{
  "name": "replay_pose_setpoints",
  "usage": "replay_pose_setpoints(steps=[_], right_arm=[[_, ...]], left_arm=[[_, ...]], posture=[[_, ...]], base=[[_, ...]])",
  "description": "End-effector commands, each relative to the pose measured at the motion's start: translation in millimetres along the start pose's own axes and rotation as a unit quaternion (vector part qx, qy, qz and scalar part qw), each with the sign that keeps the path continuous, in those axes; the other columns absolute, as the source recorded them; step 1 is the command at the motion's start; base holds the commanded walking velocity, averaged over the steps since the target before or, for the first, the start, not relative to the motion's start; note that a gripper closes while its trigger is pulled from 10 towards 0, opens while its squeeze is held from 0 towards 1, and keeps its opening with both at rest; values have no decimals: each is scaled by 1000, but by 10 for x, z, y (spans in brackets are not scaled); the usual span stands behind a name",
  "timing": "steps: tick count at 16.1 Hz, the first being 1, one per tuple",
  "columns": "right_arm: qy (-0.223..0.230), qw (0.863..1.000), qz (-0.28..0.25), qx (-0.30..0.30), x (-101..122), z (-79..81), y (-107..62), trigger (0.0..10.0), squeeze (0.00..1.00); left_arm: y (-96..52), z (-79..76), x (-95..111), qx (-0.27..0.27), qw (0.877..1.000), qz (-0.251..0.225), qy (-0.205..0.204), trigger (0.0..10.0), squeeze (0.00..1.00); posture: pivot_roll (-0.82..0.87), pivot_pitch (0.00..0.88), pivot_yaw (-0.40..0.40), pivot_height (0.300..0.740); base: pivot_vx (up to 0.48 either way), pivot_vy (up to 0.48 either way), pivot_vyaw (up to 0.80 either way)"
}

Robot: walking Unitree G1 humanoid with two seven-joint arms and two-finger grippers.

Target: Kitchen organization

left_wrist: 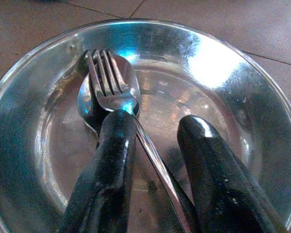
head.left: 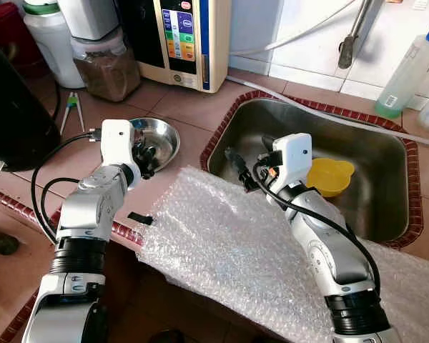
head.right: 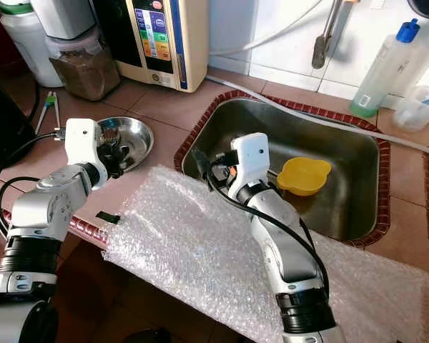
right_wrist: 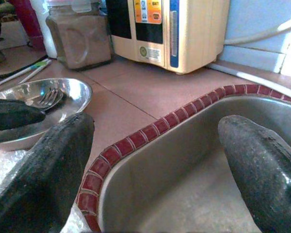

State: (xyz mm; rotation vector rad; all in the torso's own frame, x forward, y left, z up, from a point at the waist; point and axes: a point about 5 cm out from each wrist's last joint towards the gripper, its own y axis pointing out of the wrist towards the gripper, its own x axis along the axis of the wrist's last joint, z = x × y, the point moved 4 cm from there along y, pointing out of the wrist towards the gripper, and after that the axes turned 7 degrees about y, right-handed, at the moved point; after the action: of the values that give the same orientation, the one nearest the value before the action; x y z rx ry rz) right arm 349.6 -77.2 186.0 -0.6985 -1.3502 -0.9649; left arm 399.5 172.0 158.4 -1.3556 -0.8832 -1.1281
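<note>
1. We see our left gripper [left_wrist: 153, 160] down inside a steel bowl [head.left: 166, 139] on the tiled counter [head.left: 193, 107], just left of the sink [head.left: 386, 179].
2. In the left wrist view its two black fingers [left_wrist: 111, 165] stand a narrow way apart, w/ the thin handle of a fork [left_wrist: 109, 82] running between them. We can't tell if they press on the handle or just straddle it.
3. The fork lies tines up over a spoon [left_wrist: 87, 104], both resting on the bowl's bottom.
4. Our right gripper [right_wrist: 155, 170] hangs at the sink's near left corner, over the red tile rim [right_wrist: 150, 131]. Its fingers [right_wrist: 43, 179] are spread wide w/ nothing between them.
5. A yellow cup [head.left: 330, 176] sits in the sink, just beside the right arm's wrist.
6. A sheet of bubble wrap [head.left: 222, 243] covers the counter's front edge, from near the bowl across to under the right arm.
7. At the back of the counter: a cream box w/ coloured buttons [head.left: 182, 39], a jar of brown stuff [head.left: 106, 64], a white jug w/ green lid [head.left: 50, 36].
8. A pair of tongs [head.left: 71, 107] lies on the tiles near the jar.
9. A clear bottle w/ blue cap [head.left: 411, 68] stands behind the sink, right side, by the white wall tiles.
</note>
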Motion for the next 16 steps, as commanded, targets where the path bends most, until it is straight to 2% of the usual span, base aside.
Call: replay_pose_setpoints(steps=[1,7,12,16], right_arm=[[-1,1000,-2,0,12,-3,14,10000,0],[-1,1000,-3,-2,15,-6,27,10000,0],[-1,1000,-5,-4,19,-4,37,10000,0],[-3,1000,-6,-6,25,-15,48,10000,0]], left_arm=[[2,-18,-263,-2,999,49,-3,0,0],[-19,30,-195,13,999,35,4,0,0],[-68,124,37,52,998,-14,19,0,0],[-90,151,138,73,996,-45,4,0,0]], posture=[[25,141,23,740],[28,143,23,740],[29,142,21,740],[28,141,21,740]], base=[[0,0,0],[0,0,0],[0,0,0],[0,0,0]])
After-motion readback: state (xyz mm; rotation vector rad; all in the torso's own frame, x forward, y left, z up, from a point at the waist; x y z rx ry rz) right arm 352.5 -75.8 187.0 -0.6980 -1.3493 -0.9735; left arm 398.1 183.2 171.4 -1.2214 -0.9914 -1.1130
